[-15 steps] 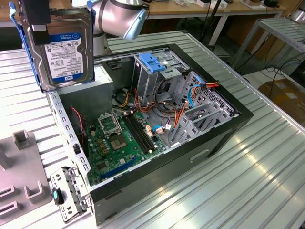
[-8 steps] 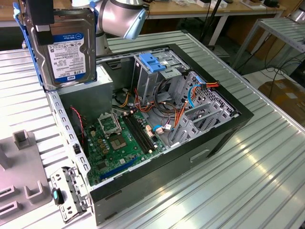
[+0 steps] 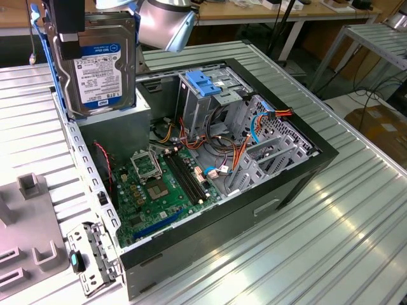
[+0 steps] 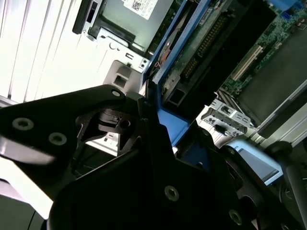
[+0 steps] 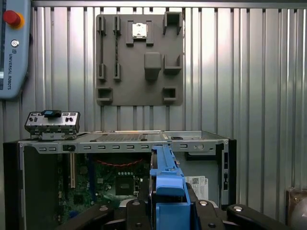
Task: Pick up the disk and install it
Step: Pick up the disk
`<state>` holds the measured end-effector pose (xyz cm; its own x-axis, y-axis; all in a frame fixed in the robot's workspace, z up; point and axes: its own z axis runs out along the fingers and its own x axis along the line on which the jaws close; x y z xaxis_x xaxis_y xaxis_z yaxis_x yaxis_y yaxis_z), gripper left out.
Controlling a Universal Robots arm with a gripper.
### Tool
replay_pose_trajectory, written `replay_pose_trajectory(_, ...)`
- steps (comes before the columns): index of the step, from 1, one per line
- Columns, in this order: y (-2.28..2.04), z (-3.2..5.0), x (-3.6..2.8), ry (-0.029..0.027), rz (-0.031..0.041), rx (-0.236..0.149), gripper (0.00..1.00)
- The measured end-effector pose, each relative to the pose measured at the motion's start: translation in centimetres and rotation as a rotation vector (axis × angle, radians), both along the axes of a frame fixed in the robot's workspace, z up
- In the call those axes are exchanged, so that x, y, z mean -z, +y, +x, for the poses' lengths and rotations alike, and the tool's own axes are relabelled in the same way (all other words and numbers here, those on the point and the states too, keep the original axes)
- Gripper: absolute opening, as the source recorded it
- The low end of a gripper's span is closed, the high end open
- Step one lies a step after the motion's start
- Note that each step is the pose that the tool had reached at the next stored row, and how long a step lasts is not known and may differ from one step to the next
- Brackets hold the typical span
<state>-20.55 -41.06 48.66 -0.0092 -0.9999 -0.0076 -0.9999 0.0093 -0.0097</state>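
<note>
My claw (image 5: 168, 214): pinched onto the disk (image 3: 105, 63), a finger on either side of its blue carrier frame (image 5: 168, 184), as the first wrist view shows.
Disk: upright in my grip with the label facing outward, lifted above the open computer case (image 3: 292, 184) at the exterior view's upper left.
Weight: dense for its size, I judge. It is stiff metal with no give.
Surface: the metal lid looks smooth and probably slippery, and the plastic frame should offer better bite.
Fragility: likely sensitive to shock. The circuit board (image 4: 204, 40) on its underside is bare in the second wrist view.
Best hold: on the frame's edges, off the label and the board.
Drive cage (image 3: 203, 89): it stands inside the case, well apart from the disk.
</note>
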Motion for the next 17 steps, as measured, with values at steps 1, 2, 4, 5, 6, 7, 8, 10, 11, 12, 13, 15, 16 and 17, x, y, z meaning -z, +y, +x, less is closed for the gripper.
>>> replay_pose_trajectory(1,-0.01,0.11,0.01,-0.0001,0.0001,0.0,0.37)
replay_pose_trajectory(2,-0.01,0.22,0.01,-0.0001,0.0001,0.0,0.37)
replay_pose_trajectory(4,-0.02,0.44,0.02,0.0,0.0,0.0,0.37)
replay_pose_trajectory(5,-0.03,0.58,0.02,0.0,0.0,0.0,0.37)
replay_pose_trajectory(6,-0.03,0.7,0.02,0.0,0.0,0.0,0.37)
replay_pose_trajectory(7,-0.04,0.87,0.03,-0.0001,0.0001,0.0,0.37)
replay_pose_trajectory(8,-0.04,0.98,0.03,-0.0001,0.0001,0.0,0.37)
replay_pose_trajectory(10,-0.05,1.5,0.04,0.0,0.0,0.0,0.37)
replay_pose_trajectory(11,-0.05,1.71,0.05,0.0,0.0,0.0,0.37)
replay_pose_trajectory(12,-0.05,1.85,0.05,0.0,-0.0001,0.0,0.37)
replay_pose_trajectory(13,-0.05,2.0,0.05,0.0,0.0,0.0,0.37)
replay_pose_trajectory(15,-0.05,2.28,0.06,0.0,0.0,0.0,0.37)
replay_pose_trajectory(16,-0.05,2.48,0.06,0.0,0.0,0.0,0.37)
replay_pose_trajectory(17,-0.05,2.62,0.06,0.0,0.0,0.0,0.37)
